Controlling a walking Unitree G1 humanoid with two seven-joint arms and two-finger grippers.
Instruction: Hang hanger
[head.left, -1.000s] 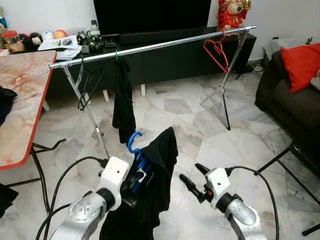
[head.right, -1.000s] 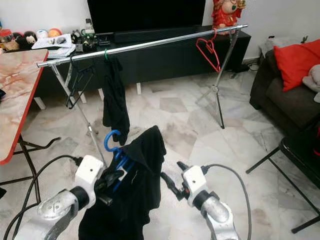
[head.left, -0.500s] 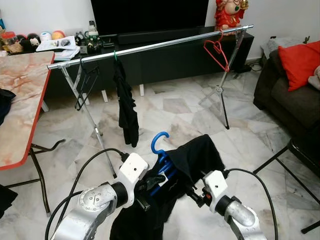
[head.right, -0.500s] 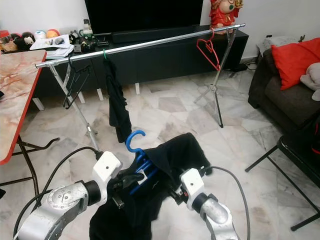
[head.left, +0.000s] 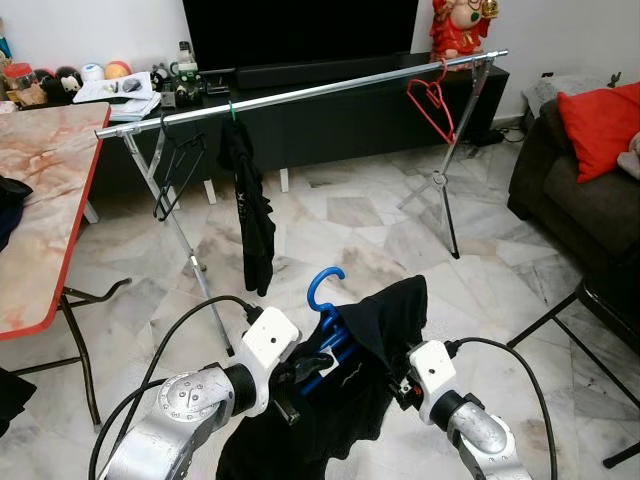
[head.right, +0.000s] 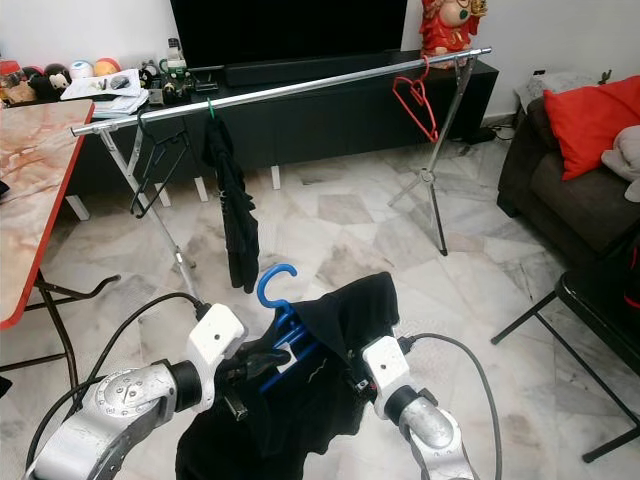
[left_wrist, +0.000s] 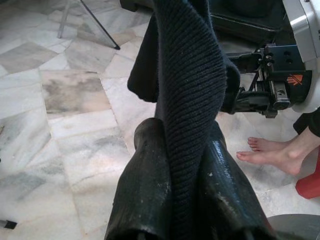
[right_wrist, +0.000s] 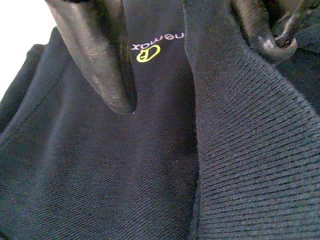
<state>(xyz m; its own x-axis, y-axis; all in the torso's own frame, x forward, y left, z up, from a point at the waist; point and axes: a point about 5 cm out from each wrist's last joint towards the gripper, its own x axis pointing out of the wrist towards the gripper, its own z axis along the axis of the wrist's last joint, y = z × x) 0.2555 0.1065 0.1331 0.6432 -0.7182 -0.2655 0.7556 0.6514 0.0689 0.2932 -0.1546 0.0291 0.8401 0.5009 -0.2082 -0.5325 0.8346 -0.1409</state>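
Low in the frame's centre, our left pincer (head.left: 300, 372) is clamped on the black knitted garment (head.left: 375, 330) draped over the blue plastic hanger (head.left: 322, 300). Our right pincer (right_wrist: 175, 55) straddles the fabric, grip uncertain. We should lift the hook squarely toward the long silver rail (head.left: 300, 95). The left wrist view adds a person's bare foot (left_wrist: 270, 157).

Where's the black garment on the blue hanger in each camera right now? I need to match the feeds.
Left eye: black garment, low centre, between both arms.
Right eye: low centre, draped over the blue hanger.
Left wrist: ribbed cloth between that claw's fingers.
Right wrist: close up, with a yellow logo.
Shared landmark: the ribbed cloth.
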